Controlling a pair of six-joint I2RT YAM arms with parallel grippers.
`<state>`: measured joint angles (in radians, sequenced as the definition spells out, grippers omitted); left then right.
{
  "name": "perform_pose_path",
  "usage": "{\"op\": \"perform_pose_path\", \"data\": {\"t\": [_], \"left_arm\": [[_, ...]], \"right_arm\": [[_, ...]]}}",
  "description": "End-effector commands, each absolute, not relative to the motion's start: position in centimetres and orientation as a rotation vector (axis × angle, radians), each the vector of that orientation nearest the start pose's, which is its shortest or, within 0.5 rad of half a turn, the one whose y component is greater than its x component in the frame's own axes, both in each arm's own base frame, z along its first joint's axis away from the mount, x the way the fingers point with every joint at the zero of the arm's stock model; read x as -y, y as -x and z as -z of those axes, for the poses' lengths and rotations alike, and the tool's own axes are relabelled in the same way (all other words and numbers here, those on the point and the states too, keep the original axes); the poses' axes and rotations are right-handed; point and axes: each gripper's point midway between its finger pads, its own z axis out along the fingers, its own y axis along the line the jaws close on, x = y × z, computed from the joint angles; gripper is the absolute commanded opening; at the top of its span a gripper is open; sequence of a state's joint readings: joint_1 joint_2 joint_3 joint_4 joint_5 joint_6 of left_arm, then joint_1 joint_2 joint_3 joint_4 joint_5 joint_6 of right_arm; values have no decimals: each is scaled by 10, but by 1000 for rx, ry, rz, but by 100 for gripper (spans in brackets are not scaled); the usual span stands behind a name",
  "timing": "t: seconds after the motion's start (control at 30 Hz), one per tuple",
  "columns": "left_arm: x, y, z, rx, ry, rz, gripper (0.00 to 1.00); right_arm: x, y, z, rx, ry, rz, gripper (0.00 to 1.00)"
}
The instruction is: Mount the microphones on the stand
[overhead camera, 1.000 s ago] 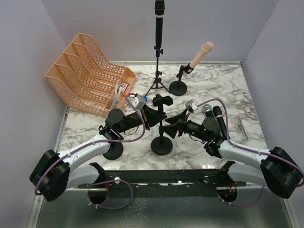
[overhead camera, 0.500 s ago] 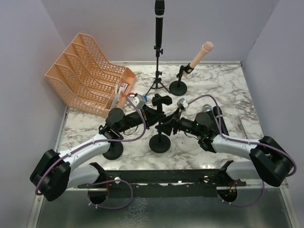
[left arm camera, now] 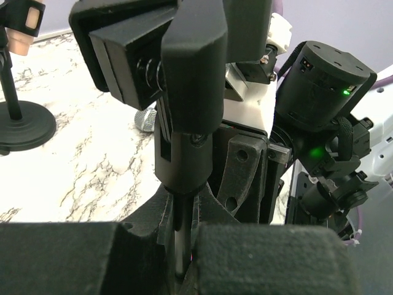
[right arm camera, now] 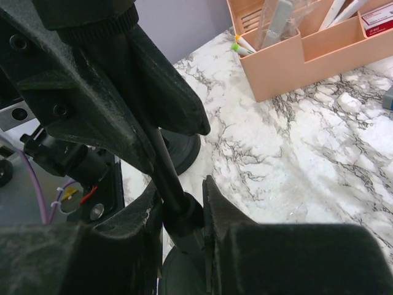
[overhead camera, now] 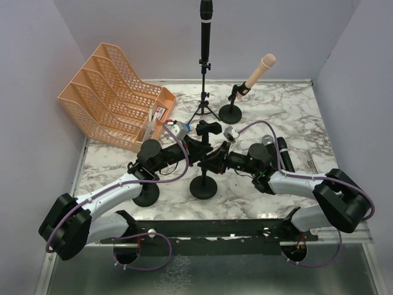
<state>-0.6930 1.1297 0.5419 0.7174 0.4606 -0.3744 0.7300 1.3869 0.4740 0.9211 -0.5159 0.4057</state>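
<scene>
Both arms meet at the middle stand (overhead camera: 203, 187), whose clip (overhead camera: 209, 129) is empty. The left gripper (overhead camera: 198, 151) is clamped on the thin pole (left arm camera: 180, 243) from the left side, under the clip joint. The right gripper (overhead camera: 215, 160) is closed on the same pole from the right, lower down, its fingers (right arm camera: 140, 224) pressing a collar. So neither hand carries a mic now.

Two mics are mounted at the back: the tall black mic (overhead camera: 206, 24) upright on a tripod and the pink mic (overhead camera: 258, 74) tilted on a small stand. The other two lie on the table (overhead camera: 295, 110) beside the right arm: the silver-head mic (overhead camera: 268, 141) and the plain black mic (overhead camera: 283, 152), close side by side.

The step seems to be setting or steadying this stand. To do it well:
- Keep the pole vertical & the base flat.
- Two grips on one thin pole can fight each other, so move both together, slowly.
- After that, I think the left hand should remain as holder, while the right lets go and fetches the nearest mic.
- Clip opening should face the right arm, i.e. the side from where the mic comes.
</scene>
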Motion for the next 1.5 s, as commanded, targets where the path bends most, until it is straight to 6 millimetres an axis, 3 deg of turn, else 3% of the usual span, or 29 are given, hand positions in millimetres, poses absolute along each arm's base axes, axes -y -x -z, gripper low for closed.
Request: {"op": "perform_pose_path", "data": {"t": [0.0,0.1,0.17,0.23,0.3,0.37,0.57,0.8,0.9,1.0,1.1,1.2,1.3,1.47], "left_arm": [[309,-209,-308,-1254,-626,1279,0],[306,-214,-309,-1259,-592,1261,0],[304,-217,-310,-1262,-569,1248,0],[303,-218,-308,-1262,-566,1238,0],[304,-216,-309,-1256,-583,1241,0],[306,-210,-312,-1242,-618,1255,0],[317,-177,-325,-1173,-821,1383,0],[321,-145,-346,-1086,-996,1510,0],[319,-136,-352,-1053,-1046,1531,0],[319,-140,-355,-1056,-1015,1519,0],[319,-156,-356,-1096,-906,1481,0],[313,-192,-353,-1163,-683,1369,0],[300,-228,-349,-1221,-464,1249,0],[288,-252,-349,-1249,-306,1179,0]], "right_arm": [[-329,-249,-174,-1635,535,-1192,1],[-324,-264,-169,-1698,419,-1108,11],[-320,-272,-162,-1768,346,-1037,21],[-320,-271,-167,-1762,345,-1040,33],[-323,-253,-185,-1674,428,-1123,48],[-327,-229,-197,-1595,571,-1203,56],[-325,-185,-211,-1561,833,-1346,61],[-318,-154,-213,-1538,1038,-1385,55],[-317,-155,-220,-1502,1041,-1372,44],[-319,-165,-225,-1504,1005,-1334,30],[-321,-187,-225,-1523,928,-1257,14],[-320,-227,-219,-1603,735,-1112,1],[-317,-254,-214,-1620,609,-977,1],[-319,-281,-219,-1637,450,-862,0]]}}
